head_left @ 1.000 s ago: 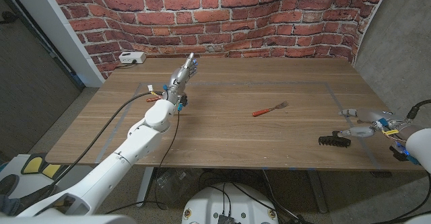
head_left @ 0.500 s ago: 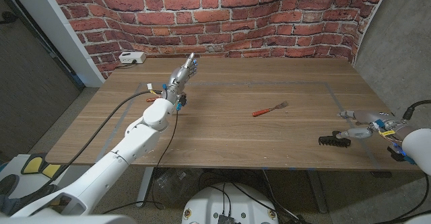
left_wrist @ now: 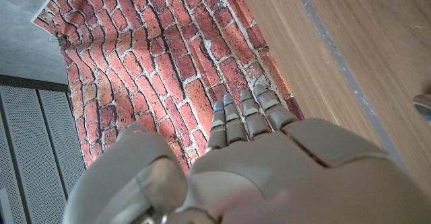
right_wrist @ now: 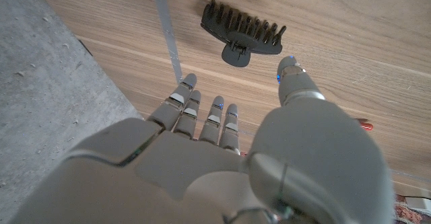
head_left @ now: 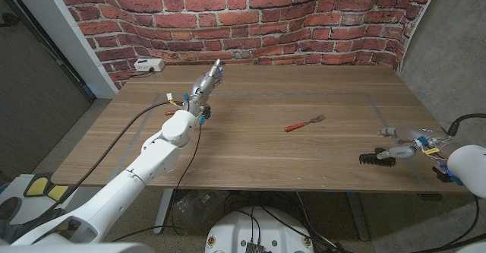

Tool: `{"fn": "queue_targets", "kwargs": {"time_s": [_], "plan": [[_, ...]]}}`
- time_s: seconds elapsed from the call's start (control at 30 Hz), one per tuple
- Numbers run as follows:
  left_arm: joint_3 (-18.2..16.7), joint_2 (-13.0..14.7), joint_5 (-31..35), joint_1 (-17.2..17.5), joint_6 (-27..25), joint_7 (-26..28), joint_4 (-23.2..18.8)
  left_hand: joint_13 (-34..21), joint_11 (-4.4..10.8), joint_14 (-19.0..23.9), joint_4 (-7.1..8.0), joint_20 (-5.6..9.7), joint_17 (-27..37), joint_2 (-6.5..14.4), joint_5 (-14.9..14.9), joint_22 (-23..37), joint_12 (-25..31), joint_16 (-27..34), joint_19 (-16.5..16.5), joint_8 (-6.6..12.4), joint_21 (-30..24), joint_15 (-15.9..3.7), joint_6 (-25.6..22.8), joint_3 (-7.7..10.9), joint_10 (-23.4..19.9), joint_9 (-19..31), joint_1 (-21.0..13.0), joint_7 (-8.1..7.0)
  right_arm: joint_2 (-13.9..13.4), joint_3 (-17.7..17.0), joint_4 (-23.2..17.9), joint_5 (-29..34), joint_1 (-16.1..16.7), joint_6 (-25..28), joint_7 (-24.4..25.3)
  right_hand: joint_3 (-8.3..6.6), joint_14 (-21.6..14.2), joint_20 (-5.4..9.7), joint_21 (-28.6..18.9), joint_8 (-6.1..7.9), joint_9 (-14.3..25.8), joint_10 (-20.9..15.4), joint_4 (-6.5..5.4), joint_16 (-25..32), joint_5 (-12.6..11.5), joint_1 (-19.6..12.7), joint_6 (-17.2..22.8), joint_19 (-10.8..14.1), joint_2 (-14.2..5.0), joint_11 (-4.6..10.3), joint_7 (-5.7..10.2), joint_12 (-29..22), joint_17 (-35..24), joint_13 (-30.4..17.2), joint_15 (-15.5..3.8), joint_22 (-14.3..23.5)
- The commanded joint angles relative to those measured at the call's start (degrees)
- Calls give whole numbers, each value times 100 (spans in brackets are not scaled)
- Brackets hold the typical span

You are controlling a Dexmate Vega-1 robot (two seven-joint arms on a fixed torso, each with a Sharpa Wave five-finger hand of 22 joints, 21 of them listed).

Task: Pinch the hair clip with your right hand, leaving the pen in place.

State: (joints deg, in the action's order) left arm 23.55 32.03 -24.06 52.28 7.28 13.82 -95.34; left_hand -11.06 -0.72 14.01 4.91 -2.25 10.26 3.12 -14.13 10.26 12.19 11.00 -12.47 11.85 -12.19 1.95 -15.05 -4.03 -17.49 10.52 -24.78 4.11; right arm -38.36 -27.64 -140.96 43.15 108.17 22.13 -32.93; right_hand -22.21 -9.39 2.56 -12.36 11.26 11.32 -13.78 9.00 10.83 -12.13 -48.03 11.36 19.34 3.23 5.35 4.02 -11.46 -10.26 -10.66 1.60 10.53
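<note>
The clip (head_left: pixel 373 159) lies on the surface (head_left: pixel 266 147) near its right front corner, a dark claw clip resting on its side. I judge it light, stiff plastic with a spring hinge; it should skate on the smooth wood if I nudge it, and the teeth offer poor purchase, so I would pinch across the hinge tab or the spine rather than the comb. My right hand (head_left: pixel 410 142) sits just beside it, fingers spread and holding nothing, thumb apart from the rest. The right wrist view gives me what the head view cannot: the clip's (right_wrist: pixel 241 30) row of teeth, the small tab facing my fingers (right_wrist: pixel 202 116), and a clear gap between fingertips and clip. The head view alone shows a fork (head_left: pixel 304 123), a red-handled item well apart at mid-surface, and my left hand (head_left: pixel 206 84), open with fingers together, far across the surface.
</note>
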Motion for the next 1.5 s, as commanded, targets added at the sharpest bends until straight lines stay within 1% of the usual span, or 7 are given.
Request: {"fn": "queue_targets", "kwargs": {"time_s": [0.03,0.13,0.23,0.37,0.63,1.2,1.5], "plan": [[56,-74,-8,-43,54,-20,104,-13,13,2,2,-37,25,-12,3,9,-16,-18,-20,-1,23,-28,-68,-35,-58,26,17,-10,-67,98,119,18,0,5,119,-35,-76,-4,-45,51,32,-52,5,27,-37,-75,31,86,41,21,52,-43,-25,-18,-15,27],[63,-78,-4,-51,59,-26,114,-13,13,-2,3,-42,25,-9,5,10,-17,-19,-20,-1,24,-20,-72,-37,-59,26,15,-13,-98,114,158,8,-4,30,113,-37,-47,5,-37,74,33,-87,8,9,-41,-90,80,70,44,20,76,-57,-24,-17,-16,27],[63,-83,-4,-52,61,-21,119,-13,21,-2,3,-43,25,-8,7,10,-15,-19,-18,-1,25,-22,-76,-39,-67,26,14,-13,-124,123,170,16,-2,85,97,-32,116,16,6,97,35,-170,-10,-55,-50,-87,125,-39,42,37,92,-86,-31,-16,13,27],[68,-90,-17,-62,59,-35,146,-13,11,2,3,-42,25,-6,9,10,-18,-18,-20,-3,25,-19,-76,-42,-64,26,12,-18,-159,147,180,17,4,151,78,-32,212,-9,39,114,35,-213,-18,-79,-56,-89,163,-128,40,61,103,-99,-35,-16,59,27],[75,-99,-45,-82,68,-71,193,-13,15,0,4,-47,25,0,15,10,-22,-18,-18,-4,27,-20,-84,-48,-62,27,9,-18,-269,291,245,22,-32,244,123,-44,223,-17,38,129,36,-254,-14,-72,-65,-113,198,-134,27,83,121,-110,-36,-15,49,27],[74,-91,-66,-94,39,-73,211,-14,6,1,5,-50,25,10,26,11,-28,-18,-18,-10,30,-22,-89,-61,-65,27,0,-23,-550,502,465,-26,-111,450,332,-55,38,37,-28,172,36,-392,7,1,-94,-229,313,26,4,114,171,-144,-23,-12,-34,26],[97,-125,-89,-113,44,-90,269,-14,10,-5,6,-47,25,14,30,11,-31,-21,-18,-13,31,-13,-89,-67,-64,27,-3,-22,-683,569,536,-122,-145,569,379,-45,-115,50,-64,227,36,-542,7,35,-108,-299,470,131,-19,194,242,-180,-16,-10,-62,25]]}}
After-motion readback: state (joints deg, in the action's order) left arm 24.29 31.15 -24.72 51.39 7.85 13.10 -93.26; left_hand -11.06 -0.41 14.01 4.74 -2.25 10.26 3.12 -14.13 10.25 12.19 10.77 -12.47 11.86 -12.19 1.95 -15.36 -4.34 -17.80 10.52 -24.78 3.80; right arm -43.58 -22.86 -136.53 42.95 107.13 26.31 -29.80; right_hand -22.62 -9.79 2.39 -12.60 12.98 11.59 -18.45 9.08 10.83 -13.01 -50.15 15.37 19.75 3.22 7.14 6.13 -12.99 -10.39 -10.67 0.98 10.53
